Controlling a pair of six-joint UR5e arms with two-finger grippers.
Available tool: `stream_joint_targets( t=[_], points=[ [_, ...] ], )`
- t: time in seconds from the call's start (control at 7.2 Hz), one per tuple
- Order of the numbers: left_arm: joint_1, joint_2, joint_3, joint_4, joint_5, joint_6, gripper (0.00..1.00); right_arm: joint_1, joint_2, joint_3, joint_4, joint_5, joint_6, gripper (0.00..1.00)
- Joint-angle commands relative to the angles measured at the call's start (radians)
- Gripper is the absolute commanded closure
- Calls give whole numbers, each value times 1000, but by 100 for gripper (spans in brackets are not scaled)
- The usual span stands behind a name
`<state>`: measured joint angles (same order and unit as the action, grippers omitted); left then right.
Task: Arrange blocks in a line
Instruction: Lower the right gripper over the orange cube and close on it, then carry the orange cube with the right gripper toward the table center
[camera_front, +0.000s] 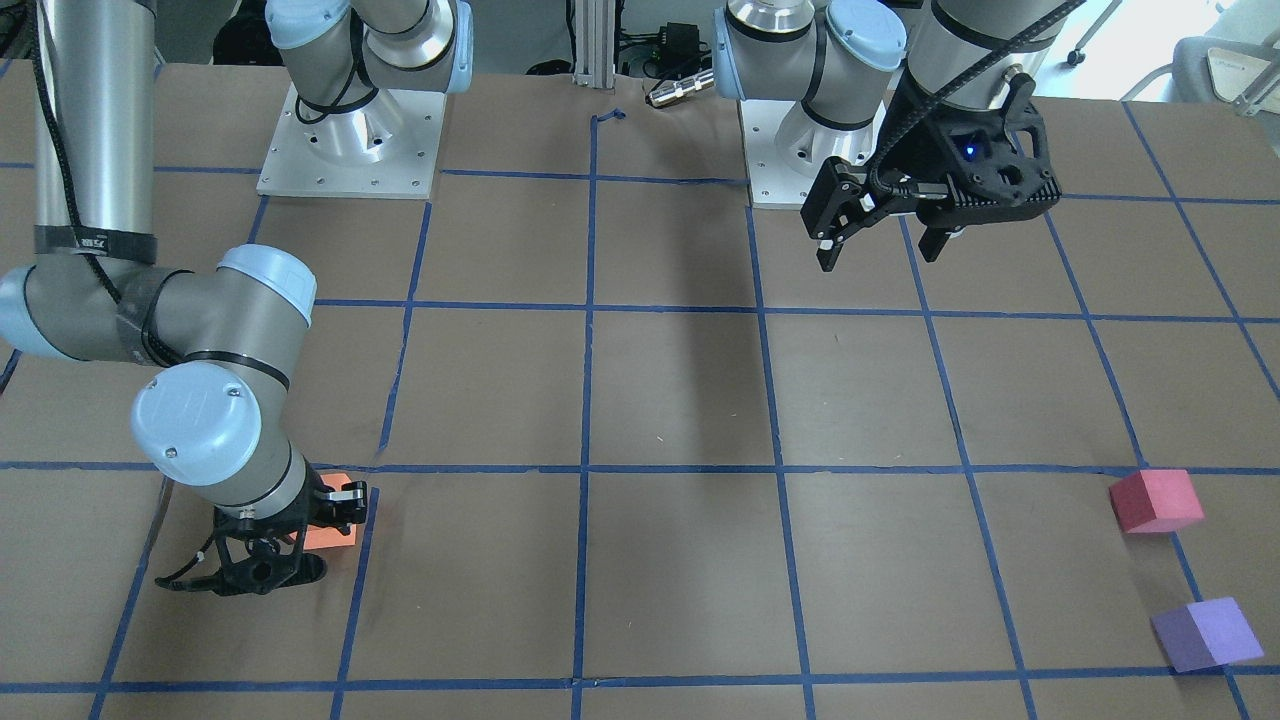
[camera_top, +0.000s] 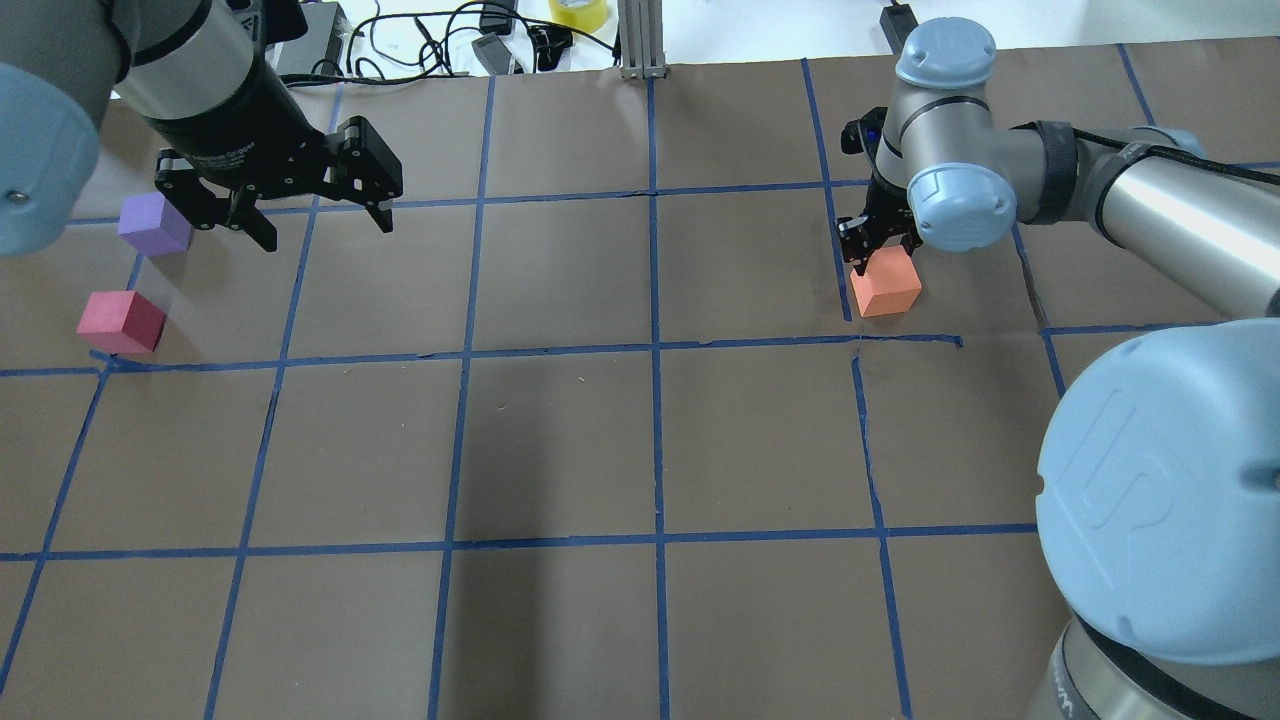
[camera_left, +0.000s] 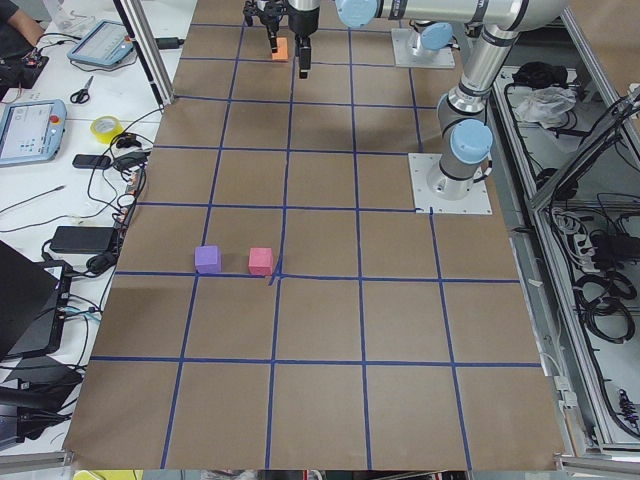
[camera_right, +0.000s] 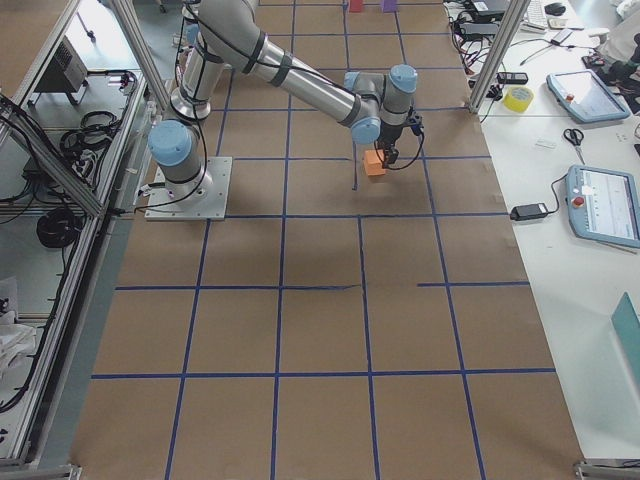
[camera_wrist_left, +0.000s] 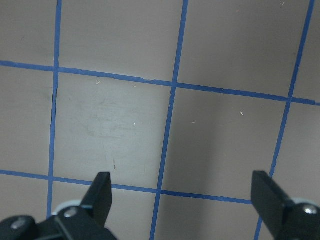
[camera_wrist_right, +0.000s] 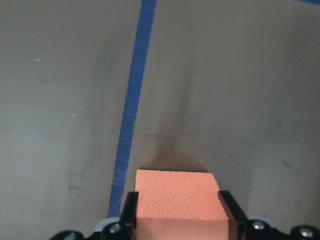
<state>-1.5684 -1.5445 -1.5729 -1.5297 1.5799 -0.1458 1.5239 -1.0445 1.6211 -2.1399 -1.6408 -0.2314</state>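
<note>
Well, the right claw (camera_wrist_right: 179, 197) is closing on the orange block (camera_top: 886, 285), with one finger at each side of the cube (the right wrist view shows this best). The block is on the robot's right half of the desk (camera_top: 560, 440), in the row of squares far from the robot bases. It is just beside a blue tape line (camera_wrist_right: 131, 105), and its shadow falls on the brown paper ahead of it. Whether its underside touches the desk or hangs just above it, I cannot tell.

The left claw (camera_top: 327, 232) hangs above the desk with its jaws spread wide and nothing between them. Its wrist camera sees only brown paper and crossing tape lines.

The other two blocks sit on the robot's left half, well apart from the orange one. The red-pink block (camera_top: 122, 322) rests just beside a crossing of tape lines. The purple block (camera_top: 155, 222) lies near it, a little farther from the robot, with a gap between the two. Neither touches a claw.
</note>
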Motion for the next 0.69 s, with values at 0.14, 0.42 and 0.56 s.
stream_joint_targets(
  t=[0.14, 0.42, 0.56],
  points=[
    [1, -3, -3, 0, 0, 0, 0, 68, -48, -48, 23, 23, 151, 80],
    [1, 3, -3, -9, 2, 2, 0, 157, -20, -139, 76, 73, 354, 81],
    [2, 4, -3, -10, 2, 0, 0, 223, 19, -189, 72, 91, 444, 82]
  ],
)
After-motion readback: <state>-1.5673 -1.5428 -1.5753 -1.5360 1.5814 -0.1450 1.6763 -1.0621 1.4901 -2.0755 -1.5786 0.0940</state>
